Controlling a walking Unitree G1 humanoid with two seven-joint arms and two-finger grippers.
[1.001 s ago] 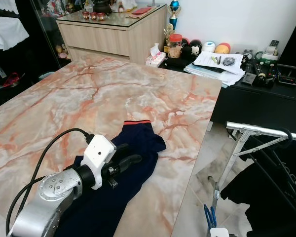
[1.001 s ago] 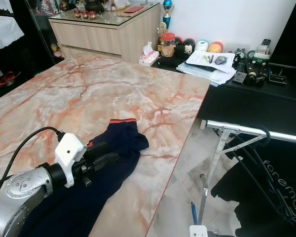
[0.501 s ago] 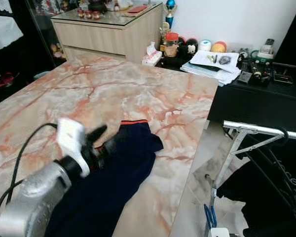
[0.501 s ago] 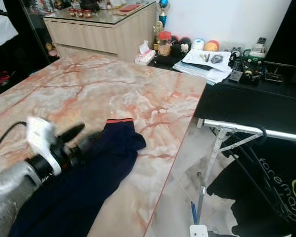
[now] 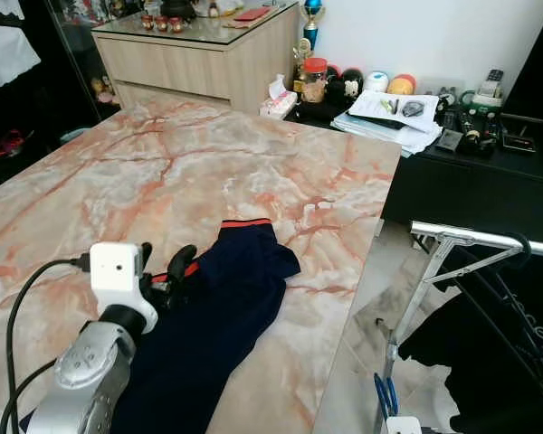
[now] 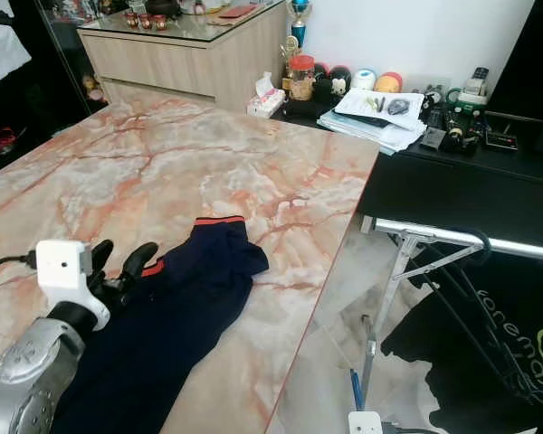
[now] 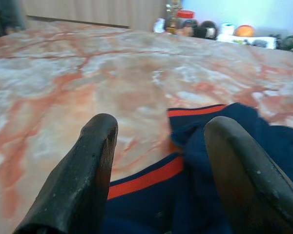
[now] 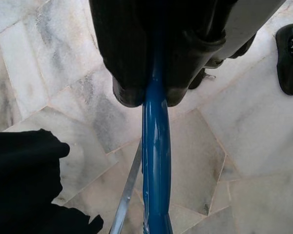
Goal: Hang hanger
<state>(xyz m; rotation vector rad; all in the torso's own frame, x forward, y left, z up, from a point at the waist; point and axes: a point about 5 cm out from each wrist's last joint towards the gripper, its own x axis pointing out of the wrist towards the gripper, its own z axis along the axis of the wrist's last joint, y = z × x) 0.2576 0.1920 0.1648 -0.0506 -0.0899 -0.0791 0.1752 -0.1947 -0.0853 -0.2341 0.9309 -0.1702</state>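
In the lower left of the head view the left gripper (image 5: 167,271) hovers with its fingers spread over the left edge of the navy garment (image 5: 217,307), holding nothing. At the bottom right edge, the right gripper (image 8: 149,92) is clamped on the blue hanger (image 8: 155,161), whose shaft runs straight out from the fingertips over the tiled floor. Farther off at mid-right, the silver rack rail (image 5: 489,240) lies above and beyond the hanger, nearer the right arm, so I judge that arm must lift it.

The right gripper (image 8: 154,97) pinches a glossy blue plastic hanger (image 8: 155,161) between its black fingers (image 8: 122,58) above the pale marble-tiled floor (image 8: 34,63).
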